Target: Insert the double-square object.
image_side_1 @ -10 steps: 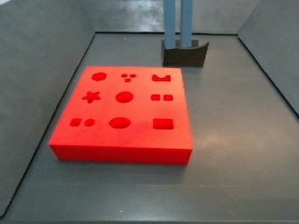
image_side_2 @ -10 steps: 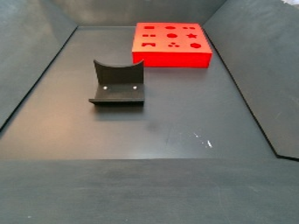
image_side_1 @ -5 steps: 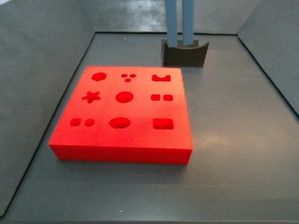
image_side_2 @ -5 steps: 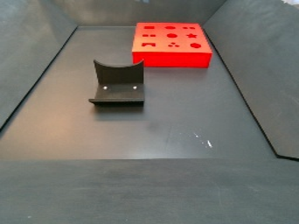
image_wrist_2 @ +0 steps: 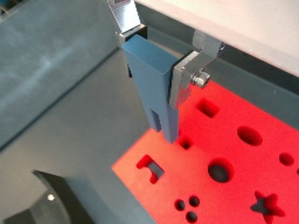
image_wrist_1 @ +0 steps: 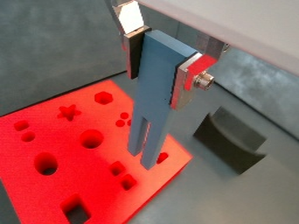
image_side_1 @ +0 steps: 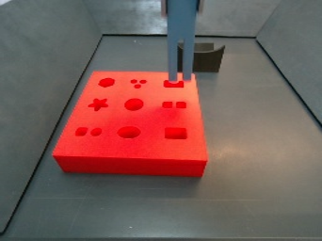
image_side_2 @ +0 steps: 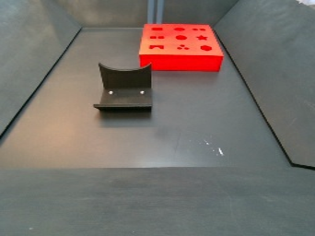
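Note:
My gripper (image_wrist_1: 160,66) is shut on the double-square object (image_wrist_1: 152,105), a long blue bar with two prongs at its lower end; it also shows in a wrist view (image_wrist_2: 158,59). In a side view the bar (image_side_1: 182,38) hangs upright over the far right part of the red block (image_side_1: 126,162), its prongs by the notched hole (image_side_1: 174,85). The double-square hole (image_side_1: 174,105) lies just nearer on the block. The gripper itself is above the edge of that side view. The bar's lower end, but not the gripper, shows at the top edge in the side view with the block (image_side_2: 181,61) far away.
The fixture (image_side_1: 209,58) stands behind the block's far right corner and shows near in a side view (image_side_2: 123,88). The block has several other holes: star, circles, dots, a square. Grey walls enclose the dark floor (image_side_2: 172,138).
The blue bar already hung in the air one second ago and has moved toward the red block; it now hangs over the block's far right holes.

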Motion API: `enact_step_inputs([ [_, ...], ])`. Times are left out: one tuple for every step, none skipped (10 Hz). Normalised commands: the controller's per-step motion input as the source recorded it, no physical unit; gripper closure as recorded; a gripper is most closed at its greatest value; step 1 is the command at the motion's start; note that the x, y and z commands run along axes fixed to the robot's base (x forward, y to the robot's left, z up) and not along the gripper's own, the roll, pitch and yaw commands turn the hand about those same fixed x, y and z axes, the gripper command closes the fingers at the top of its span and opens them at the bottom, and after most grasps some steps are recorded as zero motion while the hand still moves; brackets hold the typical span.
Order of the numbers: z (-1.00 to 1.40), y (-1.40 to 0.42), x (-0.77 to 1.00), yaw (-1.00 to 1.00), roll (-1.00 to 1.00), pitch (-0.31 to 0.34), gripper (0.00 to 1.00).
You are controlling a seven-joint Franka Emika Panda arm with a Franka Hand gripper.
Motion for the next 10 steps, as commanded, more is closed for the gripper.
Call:
enact_step_inputs([
  [-0.76, -0.3, 0.0, -0.52, -0.02, 0.167, 1.0],
  [-0.28, -0.04, 0.0, -0.17, -0.25, 0.044, 1.0],
  [-0.05, 0.0, 0.0, 0.0, 0.0, 0.0, 1.0],
  [-0.23, -0.01, 0.0, 0.0, 0.05, 0.0, 1.0],
  [-0.21, -0.07, 0.0, 0.0, 0.01, 0.0, 1.0],
  [-0.14, -0.07, 0.0, 0.0, 0.0, 0.0, 1.0],
  [-0.05, -0.03, 0.0, 0.0, 0.0, 0.0, 1.0],
  [-0.12, -0.05, 0.1, 0.0, 0.02, 0.0, 1.0],
  [-0.1, -0.07, 0.11, 0.0, 0.03, 0.0, 1.0],
  [-0.13, -0.07, 0.11, 0.0, 0.04, 0.0, 1.0],
])
